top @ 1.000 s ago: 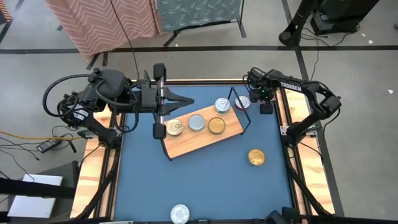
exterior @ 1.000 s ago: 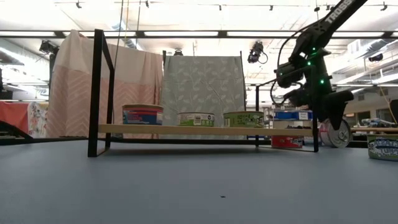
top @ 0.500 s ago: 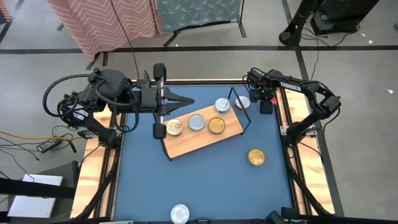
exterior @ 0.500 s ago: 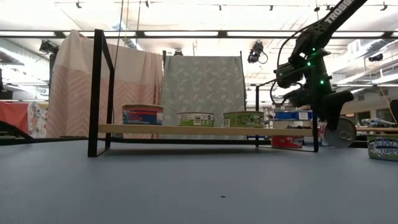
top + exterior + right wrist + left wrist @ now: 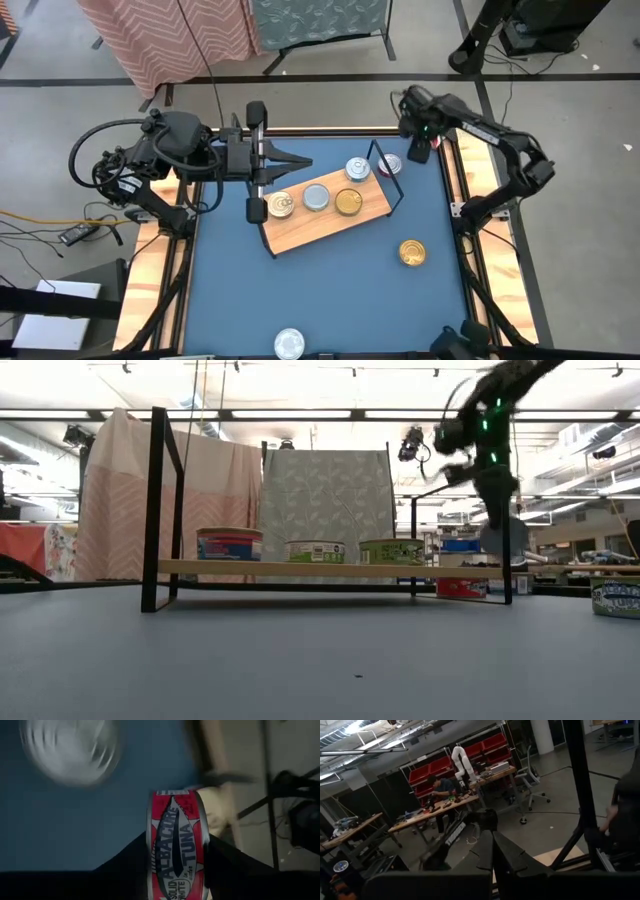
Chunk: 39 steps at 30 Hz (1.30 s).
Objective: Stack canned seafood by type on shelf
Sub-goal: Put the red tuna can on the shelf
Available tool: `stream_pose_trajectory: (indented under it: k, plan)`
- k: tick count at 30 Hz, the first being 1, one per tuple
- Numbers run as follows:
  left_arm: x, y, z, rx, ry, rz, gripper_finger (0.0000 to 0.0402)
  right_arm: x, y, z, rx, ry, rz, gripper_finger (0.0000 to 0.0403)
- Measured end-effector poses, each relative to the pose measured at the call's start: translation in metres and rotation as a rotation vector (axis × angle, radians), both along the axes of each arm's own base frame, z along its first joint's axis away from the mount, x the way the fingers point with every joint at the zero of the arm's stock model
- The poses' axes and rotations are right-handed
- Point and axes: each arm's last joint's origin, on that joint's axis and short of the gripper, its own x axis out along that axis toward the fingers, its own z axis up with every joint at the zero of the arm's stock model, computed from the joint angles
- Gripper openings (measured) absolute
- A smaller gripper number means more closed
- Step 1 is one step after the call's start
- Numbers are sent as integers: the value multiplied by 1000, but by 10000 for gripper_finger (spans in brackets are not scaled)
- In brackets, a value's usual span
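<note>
The shelf lies aslant mid-table, with several tins of canned seafood on it: silver lids and gold ones. My right gripper hangs above the table's far right corner, shut on a red-labelled tuna can, which shows as a grey disc in the low view. Below it a silver-lidded can rests on the table beside the shelf's right wire frame. My left gripper is shut, level, above the shelf's far left end, holding nothing. My right gripper pinches the tuna can between its two fingers, one on each flat face, with the red side label showing between them. The fingers point steeply down from above. The can stands on edge, lifted clear of the table.
A gold-lidded can lies on the blue table right of the shelf, and a silver one near the front edge. The shelf's black wire frame stands tall. Wooden rails edge the table.
My right gripper has risen with the tuna can and drawn a little toward the table's far edge, rolling at the wrist. The can, which was down at the table beside the shelf's right frame, now hangs clear above it.
</note>
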Motion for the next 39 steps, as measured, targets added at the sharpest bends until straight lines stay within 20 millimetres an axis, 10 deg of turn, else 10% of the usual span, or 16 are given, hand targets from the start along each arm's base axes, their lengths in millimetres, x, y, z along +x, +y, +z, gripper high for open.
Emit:
stream_pose_trajectory:
  k: [9,15,29,39]
  plan:
    - [0,2,0,12,1,42,6,-7,18,119,-217,-483,-154,156]
    - [0,2,0,12,2,55,6,-16,42,153,-64,-852,-266,156]
    - [-3,5,-2,27,31,155,6,52,159,118,601,-1304,-381,156]
    - [-4,7,-1,88,32,189,6,110,223,44,876,-1394,-521,156]
